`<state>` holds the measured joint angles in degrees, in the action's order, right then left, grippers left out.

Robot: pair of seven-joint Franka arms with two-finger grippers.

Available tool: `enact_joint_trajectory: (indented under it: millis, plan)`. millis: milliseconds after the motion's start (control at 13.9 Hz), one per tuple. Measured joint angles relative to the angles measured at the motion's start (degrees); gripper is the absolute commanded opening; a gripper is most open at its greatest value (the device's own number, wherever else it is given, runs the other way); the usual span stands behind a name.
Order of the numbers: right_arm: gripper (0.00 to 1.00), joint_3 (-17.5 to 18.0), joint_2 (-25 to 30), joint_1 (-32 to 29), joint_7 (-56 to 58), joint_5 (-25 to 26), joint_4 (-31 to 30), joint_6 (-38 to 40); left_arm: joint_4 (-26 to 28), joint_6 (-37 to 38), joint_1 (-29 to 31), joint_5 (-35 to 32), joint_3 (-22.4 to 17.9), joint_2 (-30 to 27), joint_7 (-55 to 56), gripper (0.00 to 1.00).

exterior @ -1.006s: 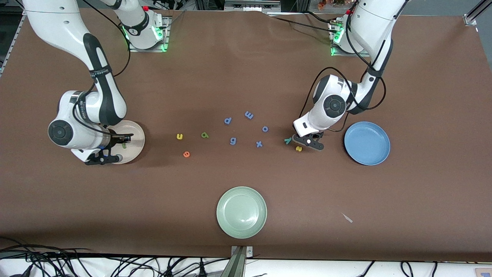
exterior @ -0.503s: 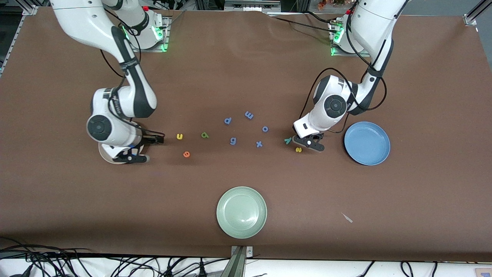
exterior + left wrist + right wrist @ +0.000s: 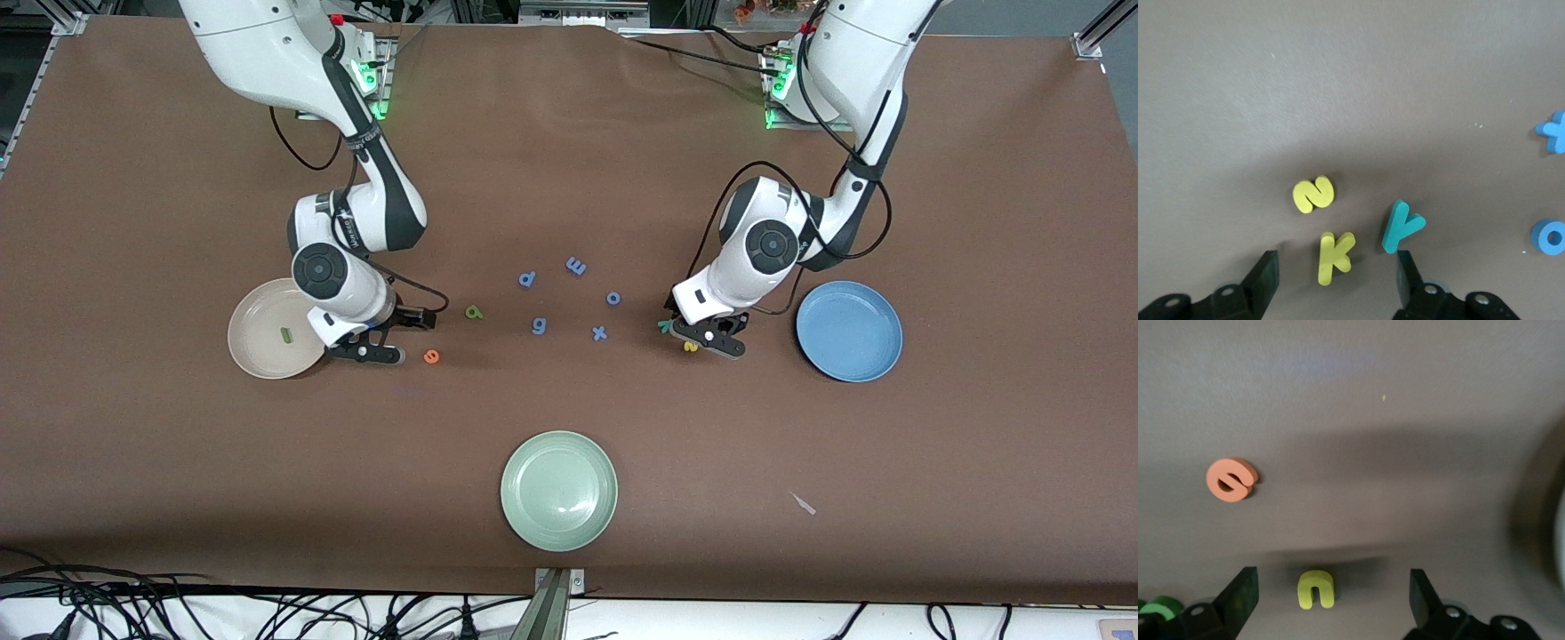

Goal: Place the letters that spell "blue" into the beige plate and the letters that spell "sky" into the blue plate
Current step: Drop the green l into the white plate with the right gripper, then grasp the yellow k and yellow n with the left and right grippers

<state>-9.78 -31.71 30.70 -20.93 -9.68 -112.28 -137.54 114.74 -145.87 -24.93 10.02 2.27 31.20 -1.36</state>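
Note:
My right gripper (image 3: 412,337) (image 3: 1333,595) hangs open low over the table beside the beige plate (image 3: 258,351), and the yellow "u" (image 3: 1316,589) lies between its fingers untouched. The dark green "l" (image 3: 286,335) rests in that plate. The orange "e" (image 3: 431,356) (image 3: 1231,480) and green "b" (image 3: 474,312) lie close by. My left gripper (image 3: 704,336) (image 3: 1337,280) is open near the blue plate (image 3: 849,331), straddling the yellow "k" (image 3: 1335,257). The yellow "s" (image 3: 1313,194) and the teal "y" (image 3: 1401,227) lie just past its fingertips.
Blue letters p (image 3: 527,279), m (image 3: 576,265), o (image 3: 613,298), g (image 3: 539,326) and x (image 3: 599,333) are scattered mid-table between the two grippers. A pale green plate (image 3: 558,490) sits nearest the front camera. A small scrap (image 3: 804,504) lies toward the left arm's end.
My right arm has swung from over the beige plate to the "u", leaving the "l" in the plate. My left gripper has opened over the "k" with little other movement.

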Motion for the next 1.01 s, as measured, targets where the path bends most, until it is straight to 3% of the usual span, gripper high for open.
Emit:
enact_joint_trajectory:
  millis: [215, 359, 503, 646, 718, 862, 934, 1006]
  plan:
    - [0.99, 0.8, -0.1, 0.0, -0.6, 0.0, -0.7, -0.5, 0.0, -0.1, -0.7, 0.0, 0.0, 1.3, 0.0, 0.75]
    - [0.83, 1.3, -0.1, 0.0, -0.8, 0.0, -1.0, -0.7, -0.2, -0.1, -0.7, 0.0, -0.3, 1.4, 0.0, 0.64]
    - [0.56, 1.5, -0.1, 0.0, -0.8, 0.0, -1.3, -0.8, -0.3, -0.1, -0.7, 0.0, -0.6, 1.4, -0.2, 0.35]
    - [0.3, 1.5, -0.1, 0.0, -0.8, 0.0, -1.4, -0.8, -0.3, -0.1, -0.8, 0.0, -1.3, 1.4, -1.8, 0.21]
    - [0.22, 1.6, 0.0, 0.0, -0.8, -0.2, -1.4, -1.0, -0.3, -0.1, -0.8, 0.0, -1.7, 1.4, -2.6, 0.21]
    - [0.09, 1.7, 0.1, 0.0, -0.8, -0.2, -1.4, -1.0, -0.6, 0.0, -0.8, 0.0, -1.7, 1.3, -3.1, 0.08]
    - [0.05, 1.7, 0.1, 0.0, -0.8, -0.2, -1.4, -1.0, -0.6, 0.0, -0.8, 0.0, -1.7, 1.3, -3.1, 0.01]
    - [0.05, 1.7, 0.2, 0.0, -0.8, -0.2, -1.3, -1.0, -0.6, 0.0, -0.8, 0.0, -1.7, 1.3, -3.1, 0.0]
